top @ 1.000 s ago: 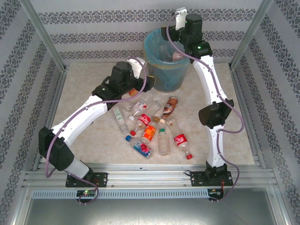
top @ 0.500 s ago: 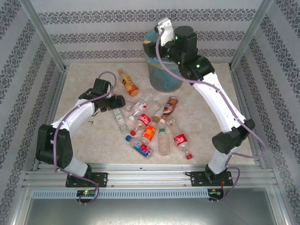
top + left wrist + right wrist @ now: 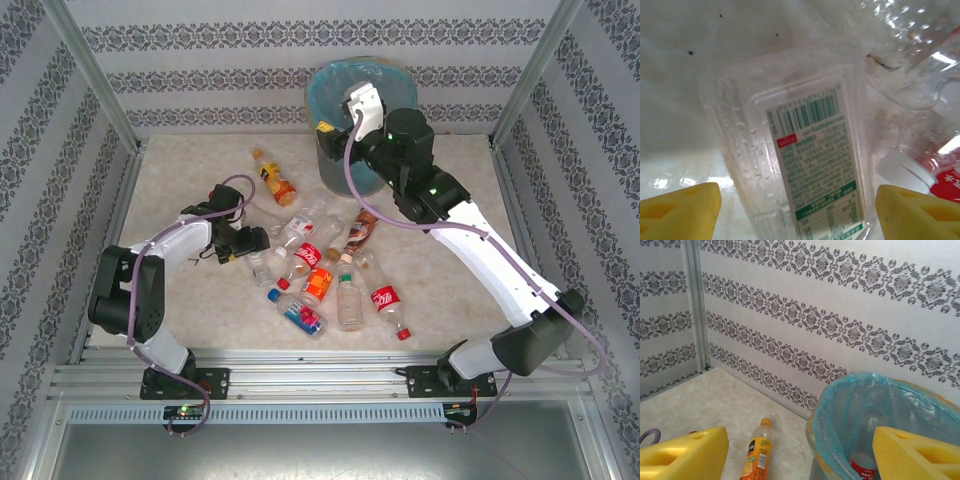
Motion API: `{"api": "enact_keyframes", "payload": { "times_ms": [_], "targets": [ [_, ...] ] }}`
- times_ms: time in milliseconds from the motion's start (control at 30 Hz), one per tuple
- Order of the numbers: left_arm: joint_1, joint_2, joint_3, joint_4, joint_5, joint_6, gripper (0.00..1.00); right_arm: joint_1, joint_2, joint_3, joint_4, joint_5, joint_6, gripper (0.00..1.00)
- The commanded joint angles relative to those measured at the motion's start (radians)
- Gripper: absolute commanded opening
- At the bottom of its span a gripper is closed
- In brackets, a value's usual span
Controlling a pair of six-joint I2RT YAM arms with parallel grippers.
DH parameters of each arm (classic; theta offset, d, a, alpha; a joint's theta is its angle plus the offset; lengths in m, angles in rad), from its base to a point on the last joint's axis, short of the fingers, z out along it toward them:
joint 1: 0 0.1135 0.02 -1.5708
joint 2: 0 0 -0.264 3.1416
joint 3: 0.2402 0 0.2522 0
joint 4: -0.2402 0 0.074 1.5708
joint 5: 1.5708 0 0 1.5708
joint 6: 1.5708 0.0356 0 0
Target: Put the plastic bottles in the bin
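Several plastic bottles [image 3: 318,285] lie in a loose pile in the middle of the table. My left gripper [image 3: 250,243] sits low at the pile's left edge, open. Its yellow fingers [image 3: 680,210] straddle a clear bottle [image 3: 810,150] with a white and green label that lies flat on the table [image 3: 260,265]. My right gripper [image 3: 333,135] hangs open and empty at the front left rim of the bin [image 3: 395,80]. The blue-lined bin [image 3: 865,405] holds a red-labelled bottle [image 3: 863,465]. An orange bottle [image 3: 273,178] lies alone left of the bin, also seen on the table [image 3: 755,460].
A white-capped bottle [image 3: 902,172] with a red label touches the clear one on its right. Patterned walls and metal posts [image 3: 95,80] close in the table on three sides. Bare tabletop [image 3: 170,170] lies at the back left.
My left arm has drawn back from beside the bin to the pile's left edge, leaving the orange bottle on the table. My right gripper has come from over the bin to its front left rim.
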Motion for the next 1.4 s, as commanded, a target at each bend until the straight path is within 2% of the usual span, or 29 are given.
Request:
{"api": "enact_keyframes", "payload": {
  "times_ms": [0,233,300,467,533,633,833,933,1100,1200,1367],
  "targets": [
    [0.002,0.030,0.001,-0.012,0.013,-0.010,0.81,0.012,-0.050,-0.058,0.069,0.050,0.009,0.77],
    [0.003,0.085,0.011,-0.020,-0.022,0.025,0.79,0.010,-0.071,-0.100,0.061,0.030,0.018,0.78],
    [0.003,0.091,0.014,-0.017,-0.023,0.034,0.72,0.009,-0.077,-0.109,0.064,0.033,0.016,0.78],
    [0.003,0.073,0.005,-0.014,-0.052,0.036,0.67,0.008,-0.084,-0.115,0.056,0.027,0.018,0.78],
    [0.002,0.057,-0.002,-0.014,-0.060,0.040,0.60,0.009,-0.085,-0.115,0.046,0.020,0.019,0.78],
    [0.003,0.017,-0.005,-0.029,-0.069,0.049,0.53,0.010,-0.096,-0.121,0.036,0.012,0.031,0.78],
    [0.002,-0.136,0.046,-0.100,-0.141,0.082,0.52,0.011,-0.126,-0.151,0.037,-0.009,0.062,0.78],
    [0.003,-0.270,0.062,-0.052,-0.143,0.123,0.50,0.012,-0.139,-0.155,0.028,-0.030,0.074,0.78],
    [-0.008,-0.454,0.096,0.182,-0.041,0.201,0.46,0.012,-0.178,-0.162,0.031,-0.182,0.076,0.78],
    [-0.037,-0.483,0.168,0.277,0.096,0.287,0.48,0.012,-0.203,-0.171,0.050,-0.320,0.072,0.78],
    [-0.132,-0.470,0.281,0.330,0.200,0.440,0.44,0.014,-0.244,-0.176,0.076,-0.546,0.067,0.79]
  ]
}}
